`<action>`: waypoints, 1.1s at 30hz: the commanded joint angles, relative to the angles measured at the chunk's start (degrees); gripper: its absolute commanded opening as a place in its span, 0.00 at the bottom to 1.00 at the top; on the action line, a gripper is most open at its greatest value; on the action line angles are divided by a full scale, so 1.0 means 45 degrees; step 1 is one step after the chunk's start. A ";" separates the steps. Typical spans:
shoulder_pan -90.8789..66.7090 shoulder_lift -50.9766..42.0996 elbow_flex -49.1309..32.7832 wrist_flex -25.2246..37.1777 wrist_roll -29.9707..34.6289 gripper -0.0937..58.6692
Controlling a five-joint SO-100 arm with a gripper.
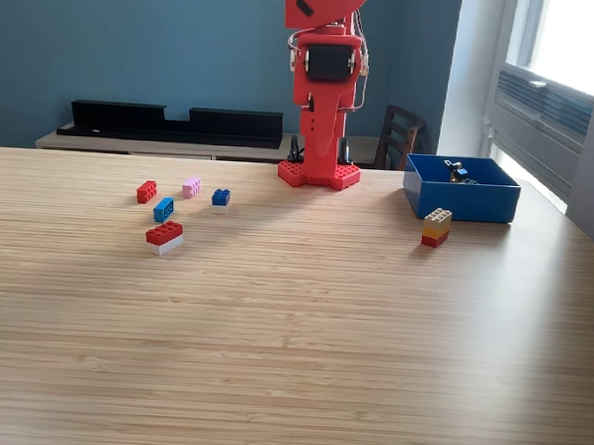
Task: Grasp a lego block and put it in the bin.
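Exterior view: the nearest stretch of the wooden table (290, 362) is bare light-grained board. Farther in, on the view's left, lies a scatter of lego blocks. Closest is a red block on a white one (164, 237). Behind it sit a light blue block (163, 210), a small red block (146, 191), a pink block (191, 187) and a dark blue block (221, 197), all near one another but apart. On the view's right stands a stack of yellow, tan and red bricks (436, 227), just in front of the bin's near corner. The bin (462, 200) is a low blue box resting on the table toward the far right edge; something small and dark lies inside it, too small to make out. At the table's far edge, in the middle, stands the red arm (323, 104) on its red base, rising out of the top of the picture. Its gripper is cut off by the frame, so I cannot tell how the jaws stand. Beyond are a dark chair (396, 136), a low shelf with black trays (173, 122) against the blue wall, and a window (571, 37) at the right.
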 commanded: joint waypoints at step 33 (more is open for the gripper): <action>0.0000 0.0449 0.0391 -0.0078 -0.0254 0.00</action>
